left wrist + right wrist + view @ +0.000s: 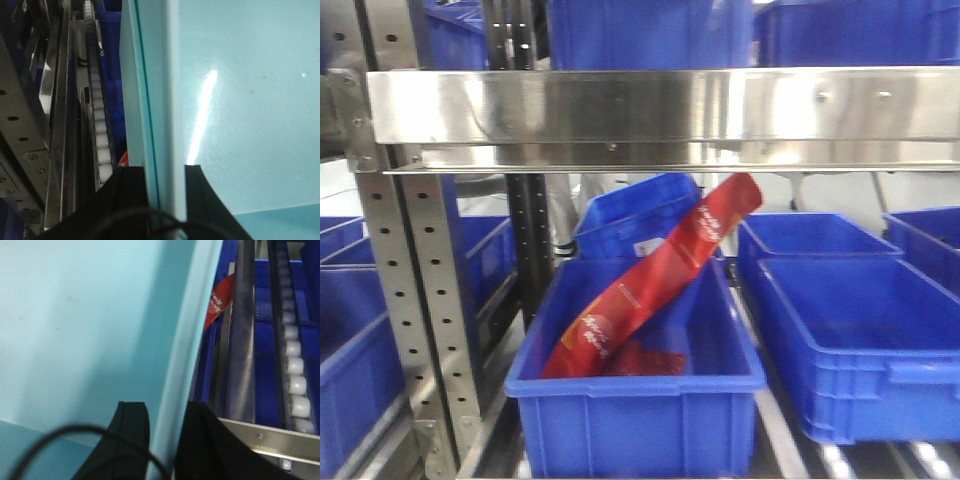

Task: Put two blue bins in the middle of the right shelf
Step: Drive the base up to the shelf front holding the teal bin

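Observation:
Both wrist views are filled by a pale cyan-blue bin, seen from the inside. My left gripper (pixel 165 172) is shut on the bin's left wall (pixel 155 100), one black finger on each side of the rim. My right gripper (pixel 167 412) is shut on the bin's right wall (pixel 185 340) in the same way. Neither this bin nor the grippers show in the front view. There, a blue bin (pixel 635 410) holding a long red bag (pixel 650 290) sits on the middle shelf, with another blue bin (pixel 860 340) to its right.
A steel shelf beam (pixel 660 105) crosses above the bins and a perforated upright (pixel 420 300) stands at the left. White roller tracks run beside the held bin (pixel 97 125) (pixel 292 365). The red bag (pixel 220 302) shows past the right wall. More blue bins sit behind and on both sides.

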`<state>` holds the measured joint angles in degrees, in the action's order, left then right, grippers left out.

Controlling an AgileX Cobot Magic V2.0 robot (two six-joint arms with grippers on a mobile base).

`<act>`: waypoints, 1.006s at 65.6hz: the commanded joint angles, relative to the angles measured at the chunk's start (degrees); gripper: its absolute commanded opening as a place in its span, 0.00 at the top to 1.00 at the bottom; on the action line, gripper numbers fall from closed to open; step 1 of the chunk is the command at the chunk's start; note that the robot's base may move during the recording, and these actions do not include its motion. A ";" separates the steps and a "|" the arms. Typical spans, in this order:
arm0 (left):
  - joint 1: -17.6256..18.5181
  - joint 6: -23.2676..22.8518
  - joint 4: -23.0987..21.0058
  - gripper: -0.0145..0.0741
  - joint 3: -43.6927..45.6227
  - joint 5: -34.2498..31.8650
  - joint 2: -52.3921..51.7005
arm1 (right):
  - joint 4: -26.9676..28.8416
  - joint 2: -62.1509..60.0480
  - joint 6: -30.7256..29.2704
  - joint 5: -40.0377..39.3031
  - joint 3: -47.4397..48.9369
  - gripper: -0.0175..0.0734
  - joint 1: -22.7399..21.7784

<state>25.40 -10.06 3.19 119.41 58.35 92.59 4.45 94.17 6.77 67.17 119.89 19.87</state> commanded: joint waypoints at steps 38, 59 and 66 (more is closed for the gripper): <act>0.52 0.42 -2.51 0.96 1.17 -8.78 -1.31 | 1.97 -0.59 -1.24 -3.78 0.73 0.98 0.35; 0.52 0.42 -2.51 0.96 1.17 -8.78 -1.31 | 1.97 -0.59 -1.24 -3.78 0.73 0.98 0.35; 0.52 0.42 -2.39 0.96 1.17 -8.78 -1.31 | 1.97 -0.59 -1.24 -3.78 0.73 0.98 0.35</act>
<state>25.40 -10.06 3.19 119.41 58.35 92.59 4.45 94.17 6.77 67.17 119.89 19.87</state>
